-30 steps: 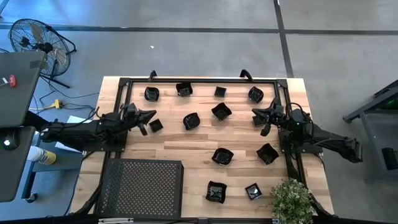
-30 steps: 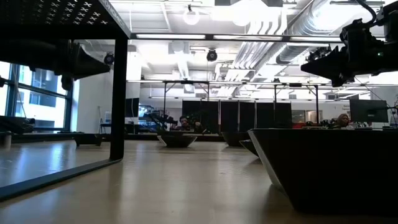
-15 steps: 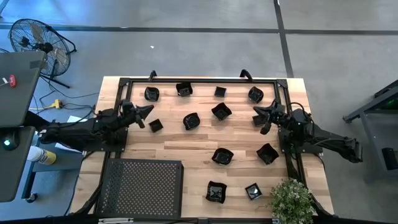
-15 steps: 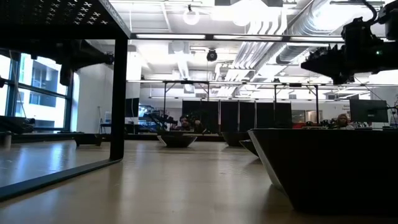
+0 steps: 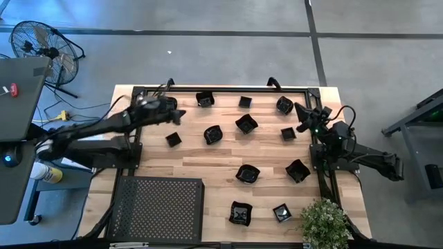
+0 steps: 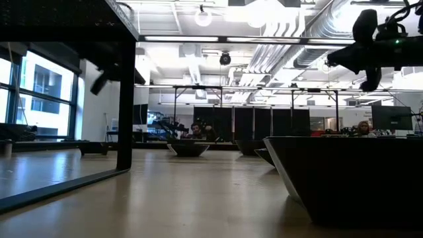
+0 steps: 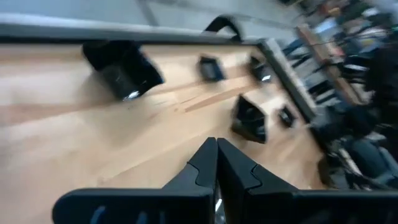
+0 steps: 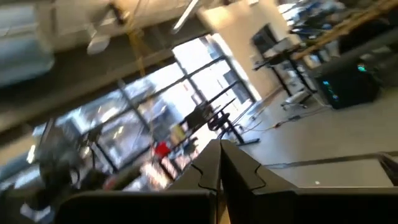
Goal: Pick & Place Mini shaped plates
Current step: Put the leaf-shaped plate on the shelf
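With nothing yet picked, the left gripper (image 5: 177, 114) is held closed and empty above the mini shaped plates (image 5: 212, 134) scattered just ahead of it, so opening and descent are judged next.

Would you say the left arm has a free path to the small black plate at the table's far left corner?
Probably yes: the left hand hangs shut right over that plate, with bare wood around it and nothing between; it would have to open first.
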Controlling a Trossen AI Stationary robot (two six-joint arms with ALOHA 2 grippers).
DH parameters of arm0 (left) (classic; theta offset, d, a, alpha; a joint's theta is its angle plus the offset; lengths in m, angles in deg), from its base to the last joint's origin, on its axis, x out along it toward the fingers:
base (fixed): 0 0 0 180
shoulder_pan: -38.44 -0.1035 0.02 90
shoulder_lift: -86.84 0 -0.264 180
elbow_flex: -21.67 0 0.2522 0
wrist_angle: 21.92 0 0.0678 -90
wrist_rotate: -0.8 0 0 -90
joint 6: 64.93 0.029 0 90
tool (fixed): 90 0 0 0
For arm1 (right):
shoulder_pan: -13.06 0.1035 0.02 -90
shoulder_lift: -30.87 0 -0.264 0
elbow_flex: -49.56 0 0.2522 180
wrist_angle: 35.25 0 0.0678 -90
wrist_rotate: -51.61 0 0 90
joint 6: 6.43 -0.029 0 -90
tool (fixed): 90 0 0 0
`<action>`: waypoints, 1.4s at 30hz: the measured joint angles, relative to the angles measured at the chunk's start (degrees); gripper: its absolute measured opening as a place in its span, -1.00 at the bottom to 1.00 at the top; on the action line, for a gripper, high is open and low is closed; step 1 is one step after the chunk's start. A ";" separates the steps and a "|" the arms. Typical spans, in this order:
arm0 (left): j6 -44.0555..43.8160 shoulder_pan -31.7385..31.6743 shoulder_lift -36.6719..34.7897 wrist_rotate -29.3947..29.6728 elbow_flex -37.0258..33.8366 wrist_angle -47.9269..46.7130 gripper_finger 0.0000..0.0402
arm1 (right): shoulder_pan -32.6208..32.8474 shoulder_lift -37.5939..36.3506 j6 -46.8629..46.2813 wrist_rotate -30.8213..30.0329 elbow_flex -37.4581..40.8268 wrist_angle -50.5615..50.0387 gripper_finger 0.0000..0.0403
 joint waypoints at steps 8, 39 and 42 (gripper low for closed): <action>-3.40 -2.59 23.52 -1.14 18.83 -11.01 -0.87 | 0.02 0.00 -0.28 2.35 0.00 -0.85 -1.00; -12.55 3.29 52.46 4.90 49.09 -21.06 -0.25 | 0.01 0.07 0.06 8.67 -0.02 -2.78 -1.00; -7.34 2.48 57.14 5.18 56.44 -30.06 -0.37 | 0.00 0.40 0.06 9.83 -0.02 -3.02 -1.00</action>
